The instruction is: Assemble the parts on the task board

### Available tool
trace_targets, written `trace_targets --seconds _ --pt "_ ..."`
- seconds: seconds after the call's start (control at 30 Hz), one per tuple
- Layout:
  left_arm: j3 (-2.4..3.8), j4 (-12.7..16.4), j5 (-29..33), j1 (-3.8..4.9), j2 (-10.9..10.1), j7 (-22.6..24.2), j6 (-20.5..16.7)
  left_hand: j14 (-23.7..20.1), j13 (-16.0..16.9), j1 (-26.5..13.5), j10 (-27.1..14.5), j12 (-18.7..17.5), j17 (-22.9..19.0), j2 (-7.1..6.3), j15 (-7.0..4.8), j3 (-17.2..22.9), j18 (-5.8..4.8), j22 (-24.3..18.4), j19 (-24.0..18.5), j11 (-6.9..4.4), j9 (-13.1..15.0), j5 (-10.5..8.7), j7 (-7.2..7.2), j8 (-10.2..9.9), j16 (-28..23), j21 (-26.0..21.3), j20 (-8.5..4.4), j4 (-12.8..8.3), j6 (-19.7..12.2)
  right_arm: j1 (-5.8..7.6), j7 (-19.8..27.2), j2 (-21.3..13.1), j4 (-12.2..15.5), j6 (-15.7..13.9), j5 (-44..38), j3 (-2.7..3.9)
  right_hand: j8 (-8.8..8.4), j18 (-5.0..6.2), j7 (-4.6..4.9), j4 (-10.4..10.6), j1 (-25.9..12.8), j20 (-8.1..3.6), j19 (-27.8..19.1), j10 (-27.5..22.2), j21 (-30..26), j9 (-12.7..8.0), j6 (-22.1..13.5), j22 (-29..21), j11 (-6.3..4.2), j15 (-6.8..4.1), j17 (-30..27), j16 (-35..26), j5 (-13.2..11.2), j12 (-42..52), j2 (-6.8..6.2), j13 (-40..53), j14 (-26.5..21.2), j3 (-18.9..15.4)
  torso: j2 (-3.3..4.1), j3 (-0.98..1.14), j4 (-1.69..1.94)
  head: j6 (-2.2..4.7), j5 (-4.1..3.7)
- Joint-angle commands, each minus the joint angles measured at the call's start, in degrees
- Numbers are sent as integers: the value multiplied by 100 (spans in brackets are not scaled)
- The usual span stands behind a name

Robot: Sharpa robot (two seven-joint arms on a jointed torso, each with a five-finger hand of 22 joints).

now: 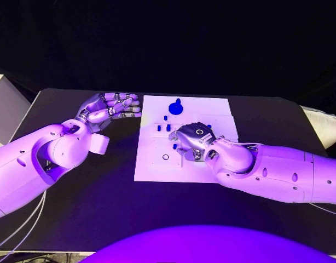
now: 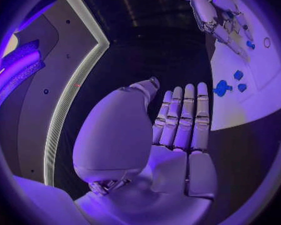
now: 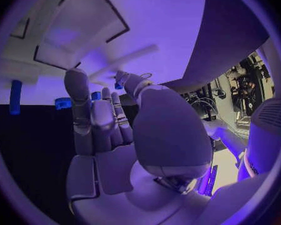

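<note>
You see the flat white rectangular task board [image 1: 156,170] lying in the middle of the black table [image 1: 73,219]. Your robot's right hand [image 1: 190,141] sits over the middle of the board, fingers curled downward; in the right wrist view a small blue part [image 3: 118,84] sits at the tips of the thumb and a finger [image 3: 129,80], but they are parted and don't pinch it.

The left hand [image 1: 109,109] hovers just beside the board's far left corner, over the dark table, holding nothing; the left wrist view shows its fingers [image 2: 184,115] stretched out straight, side by side.

On the board's far end lies a larger round blue piece [image 1: 175,107]. Several small blue pegs [image 1: 162,127] stand near the right hand.
</note>
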Motion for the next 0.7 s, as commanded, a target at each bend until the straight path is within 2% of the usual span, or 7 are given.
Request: trace_targets --seconds 0.03,0.2,0.37,0.43,0.53,0.6,0.7 --pt "4 4 13 -3 9 17 106 46 7 -8 -20 21 10 50 13 -19 81 -5 22 2 -7 20 32 2 -28 -24 1 19 37 0 -70 -39 12 -54 -23 6 -35 60 9 15 55 8 -36 -39 -40 -7 -5 -22 6 -7 -18 -37 4 26 7 7 -54 -45 0 0 -3 1 -15" --pt "4 3 13 -6 9 10 119 46 7 -8 -20 21 10 50 13 -19 81 -5 22 2 -7 20 32 2 -28 -24 1 19 37 25 -68 -142 73 -102 105 35 -37 58 12 59 69 10 -24 -51 -46 -11 8 -22 6 -7 8 -19 12 51 20 10 -41 -99 -1 -3 -1 1 -40" --pt "4 -1 13 -10 8 4 129 46 7 -8 -20 21 10 50 13 -19 81 -5 22 2 -7 20 32 2 -28 -24 1 19 37 140 54 -369 228 -159 675 113 -36 28 49 217 111 -18 114 128 105 -27 87 132 -39 -43 156 90 51 236 32 25 74 -116 -5 -1 -10 1 -102" --pt "4 -5 13 -12 4 4 130 46 7 -8 -20 21 10 50 13 -19 81 -5 22 2 -7 20 32 2 -28 -24 1 19 37 220 105 -469 284 -42 1011 150 -24 16 73 263 119 -34 162 216 152 -30 142 179 -46 -48 235 141 68 301 20 23 120 -61 -4 0 -20 1 -126" --pt "4 -10 13 -14 2 4 130 52 6 -5 -23 24 17 56 13 -25 82 -15 31 2 -11 20 31 2 -41 -38 1 29 38 377 190 -609 343 176 1401 189 -75 -3 -94 340 96 -54 255 243 236 -58 85 259 -74 -76 329 201 189 339 -24 6 164 -30 -4 2 -30 1 -167" --pt "4 -16 13 -15 3 4 131 52 6 -5 -23 24 17 56 13 -25 82 -15 31 2 -11 20 31 2 -41 -38 1 29 38 501 249 -706 367 365 1563 215 -82 -31 -21 372 81 -61 314 253 370 -64 90 392 -79 -81 450 269 271 353 -43 3 198 -48 -2 2 -28 1 -205" --pt "4 -23 13 -16 11 3 134 52 6 -5 -23 24 17 56 13 -25 82 -15 31 2 -11 20 31 2 -41 -38 1 29 38 690 331 -802 312 653 1701 240 -72 -53 -61 396 68 -64 363 236 475 -63 121 494 -81 -80 568 341 280 354 -72 1 233 -100 -9 0 -41 1 -234"
